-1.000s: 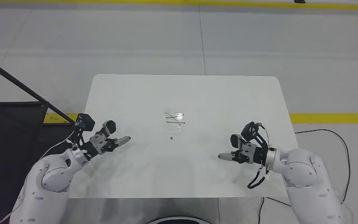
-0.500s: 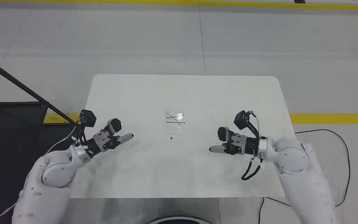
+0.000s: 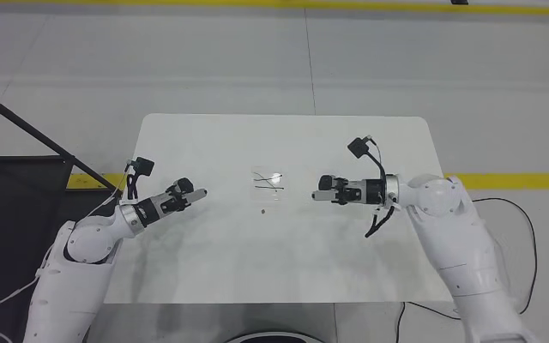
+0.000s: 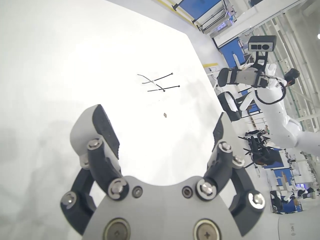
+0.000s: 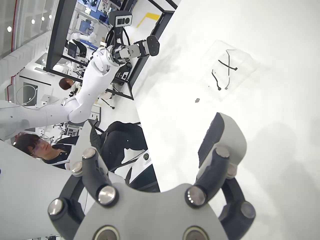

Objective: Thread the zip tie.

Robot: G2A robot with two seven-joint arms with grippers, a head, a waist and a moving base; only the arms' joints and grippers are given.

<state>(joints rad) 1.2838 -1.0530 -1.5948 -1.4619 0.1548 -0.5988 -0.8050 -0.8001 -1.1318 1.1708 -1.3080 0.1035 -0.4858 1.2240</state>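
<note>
Thin black zip ties point(image 3: 269, 180) lie crossed on a clear sheet point(image 3: 257, 171) near the middle of the white table point(image 3: 214, 146). They also show in the left wrist view as zip ties point(image 4: 160, 83) and in the right wrist view as zip ties point(image 5: 226, 69). My left gripper point(image 3: 194, 197) hovers to their left, open and holding nothing point(image 4: 162, 131). My right gripper point(image 3: 316, 195) hovers just right of the ties, slightly nearer the front. It is also open and holds nothing point(image 5: 152, 138).
A small dark speck point(image 3: 262, 209) lies on the table just in front of the ties. The clear sheet point(image 5: 246, 61) under the ties has faint edges. A black frame point(image 3: 34, 133) stands off the table's left side.
My right gripper has swung from the front right toward the table's middle, ending close to the ties. My left gripper has edged a little farther in. Both stayed open.
</note>
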